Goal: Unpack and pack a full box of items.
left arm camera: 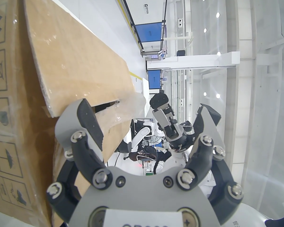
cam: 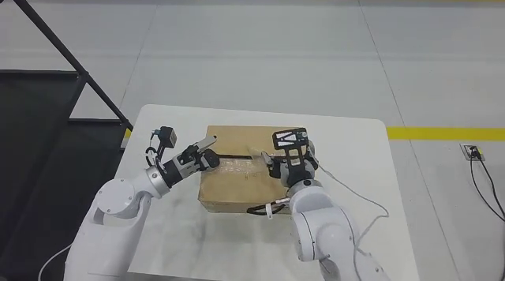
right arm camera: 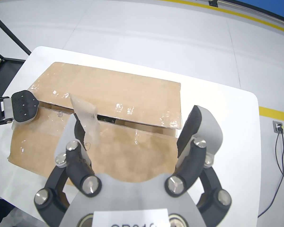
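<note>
The cardboard box [cam: 237,192] sits mid-table [cam: 355,162], its flaps nearly closed along a slit. The left gripper [left arm camera: 146,119] and right gripper [right arm camera: 136,124] both spread their fingers wide, holding nothing. The loose tape strip [right arm camera: 84,112] could cling to a right finger, and a one-sided pull might drag the box.

A white table [cam: 347,143] with rounded corners carries one brown cardboard box [cam: 237,143], standing flat near its middle. The box lies between the two sets of jaws. The left gripper [cam: 207,159], spread wide, is at one end and the right gripper [right arm camera: 135,119], also spread, over the other. White tabletop shows beyond the box, ahead of the right jaws.
</note>
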Robot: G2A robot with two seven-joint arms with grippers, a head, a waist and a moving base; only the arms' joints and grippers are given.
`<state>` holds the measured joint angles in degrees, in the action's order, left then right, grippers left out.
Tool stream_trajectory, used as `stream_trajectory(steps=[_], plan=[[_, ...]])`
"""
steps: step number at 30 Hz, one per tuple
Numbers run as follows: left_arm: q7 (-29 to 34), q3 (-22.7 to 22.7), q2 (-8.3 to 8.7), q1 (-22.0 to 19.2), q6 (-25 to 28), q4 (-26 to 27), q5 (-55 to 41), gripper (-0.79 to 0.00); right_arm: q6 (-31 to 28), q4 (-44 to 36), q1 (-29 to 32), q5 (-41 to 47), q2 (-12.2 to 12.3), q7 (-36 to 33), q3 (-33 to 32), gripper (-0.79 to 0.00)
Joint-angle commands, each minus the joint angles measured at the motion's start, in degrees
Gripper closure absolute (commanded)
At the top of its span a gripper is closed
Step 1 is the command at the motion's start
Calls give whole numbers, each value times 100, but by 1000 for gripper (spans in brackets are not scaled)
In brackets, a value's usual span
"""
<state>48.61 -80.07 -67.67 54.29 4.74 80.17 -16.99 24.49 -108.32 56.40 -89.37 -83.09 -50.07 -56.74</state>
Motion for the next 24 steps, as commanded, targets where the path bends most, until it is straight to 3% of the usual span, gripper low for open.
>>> stream_trajectory(steps=[1,5,11,17,24], plan=[[5,3,6,2,0,3,-16,-785,35,-22,6,-179,-11,-65,-25,-785],[3,8,19,3,2,5,-29,-785,-72,-139,20,-583,-43,62,124,-785],[-11,4,36,9,5,3,-79,-785,-891,172,-103,-1707,-113,-128,860,-785],[-13,11,50,14,31,0,-134,-785,-419,874,-486,-3026,-363,-712,1504,-785],[7,-7,73,25,48,21,-190,-785,-350,1520,-946,-3267,-664,-1499,1574,-785]])
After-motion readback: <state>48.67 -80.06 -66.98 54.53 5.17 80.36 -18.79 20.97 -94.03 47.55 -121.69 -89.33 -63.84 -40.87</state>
